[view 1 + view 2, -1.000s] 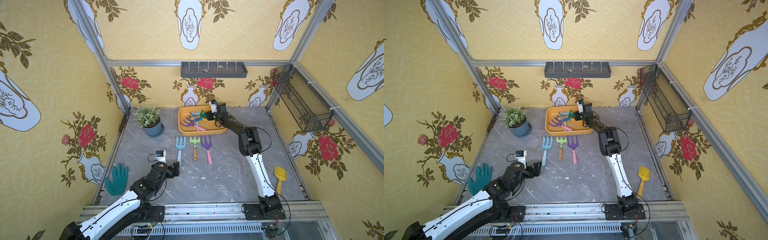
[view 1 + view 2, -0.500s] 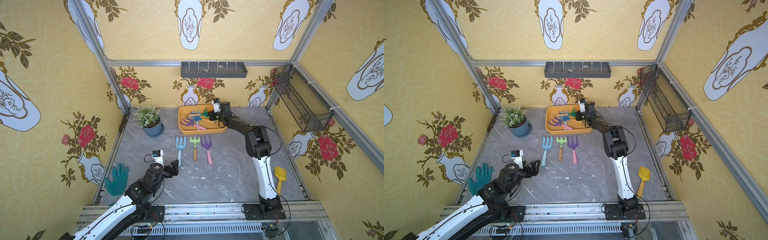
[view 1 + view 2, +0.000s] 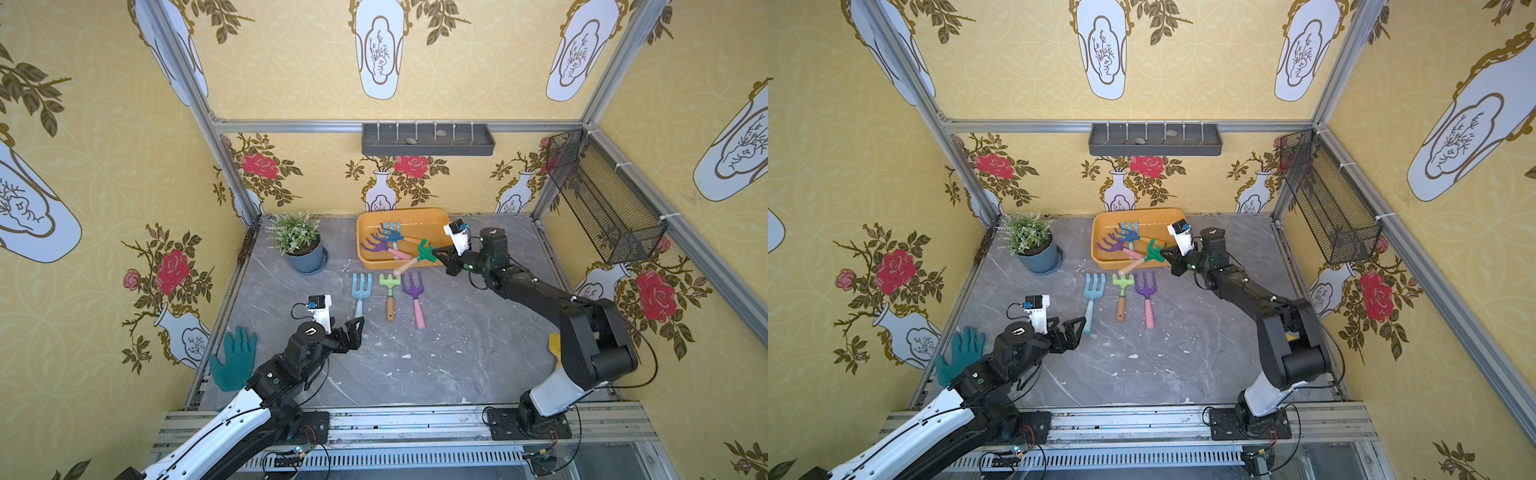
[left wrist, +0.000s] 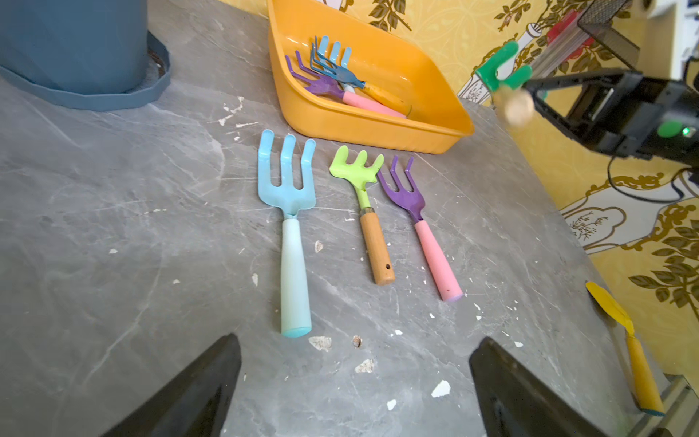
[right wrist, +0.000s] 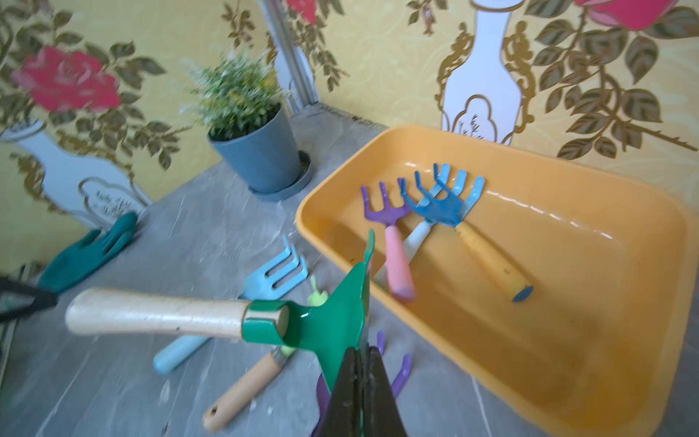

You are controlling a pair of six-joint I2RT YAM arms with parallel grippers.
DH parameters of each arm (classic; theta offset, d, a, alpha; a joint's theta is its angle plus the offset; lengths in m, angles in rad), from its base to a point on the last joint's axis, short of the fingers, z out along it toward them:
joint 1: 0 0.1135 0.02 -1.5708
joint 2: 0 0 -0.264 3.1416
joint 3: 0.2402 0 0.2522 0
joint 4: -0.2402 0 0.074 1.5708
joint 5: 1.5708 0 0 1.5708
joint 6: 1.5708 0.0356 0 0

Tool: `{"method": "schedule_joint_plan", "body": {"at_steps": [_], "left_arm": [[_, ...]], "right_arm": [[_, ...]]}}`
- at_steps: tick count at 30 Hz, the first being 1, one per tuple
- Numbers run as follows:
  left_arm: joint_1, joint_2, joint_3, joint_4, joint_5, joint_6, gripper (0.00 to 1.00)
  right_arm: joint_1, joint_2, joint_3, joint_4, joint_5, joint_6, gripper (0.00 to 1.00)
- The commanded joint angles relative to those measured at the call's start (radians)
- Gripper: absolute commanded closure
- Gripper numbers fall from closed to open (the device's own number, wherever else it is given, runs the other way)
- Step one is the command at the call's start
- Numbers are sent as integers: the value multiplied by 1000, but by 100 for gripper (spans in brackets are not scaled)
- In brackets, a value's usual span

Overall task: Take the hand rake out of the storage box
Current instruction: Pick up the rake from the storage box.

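Marble tabletop (image 3: 457,353) below, right gripper (image 3: 435,252) clamps the green hand rake (image 3: 424,250), now lifted above the storage box (image 3: 415,214); removal looks nearly done.

The left arm (image 3: 286,368) reaches in from the worktop's front left corner, wrist low, its jaws spread wide and empty. The right arm (image 3: 536,293) rises from the front right corner, elbow bent high, forearm stretched toward the far edge, its jaws pinched tight on the green hand rake (image 3: 424,252).
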Motion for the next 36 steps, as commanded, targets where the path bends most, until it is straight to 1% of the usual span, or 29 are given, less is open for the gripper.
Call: {"method": "schedule_joint_plan", "body": {"at_steps": [1,2,4,6,9,11,12,14,16,18,21,23,24,26,28,33,35,36], "left_arm": [[-11,80,19,106,124,2,0],[-30,117,30,125,136,6,0],[-104,182,63,141,101,31,0],[-187,250,111,142,61,69,0],[-241,370,172,144,55,107,3],[-257,448,206,142,56,121,9],[-263,483,221,142,52,125,14],[-285,533,241,142,17,127,22],[-296,574,260,144,7,127,27],[-305,621,286,142,1,130,34],[-325,696,331,134,-22,131,41],[-332,740,359,118,-39,125,43],[-332,760,367,112,-44,121,46],[-332,781,370,120,-46,109,51],[-332,798,378,125,-30,105,54],[-333,844,413,121,-32,93,73],[-337,854,419,125,-28,88,75],[-339,857,423,128,-30,85,78]], "right_arm": [[8,-82,-100,-122,-83,-249,100],[17,-93,-114,-161,-84,-283,100],[52,-91,-118,-212,-72,-323,100],[104,-73,-114,-233,-18,-348,100],[172,-51,-94,-260,13,-403,100],[197,-50,-94,-259,26,-411,100],[199,-51,-95,-259,18,-412,100],[200,-58,-101,-250,-1,-401,100],[198,-60,-100,-253,-1,-385,100],[198,-61,-95,-265,1,-374,100],[197,-68,-95,-262,1,-361,100],[197,-77,-104,-252,-2,-360,100],[195,-81,-111,-244,-2,-357,100],[192,-88,-118,-238,-12,-356,100],[191,-94,-123,-231,-13,-347,100],[188,-124,-152,-211,-35,-342,100],[184,-140,-169,-197,-45,-333,100],[182,-150,-179,-188,-43,-326,100]]}}
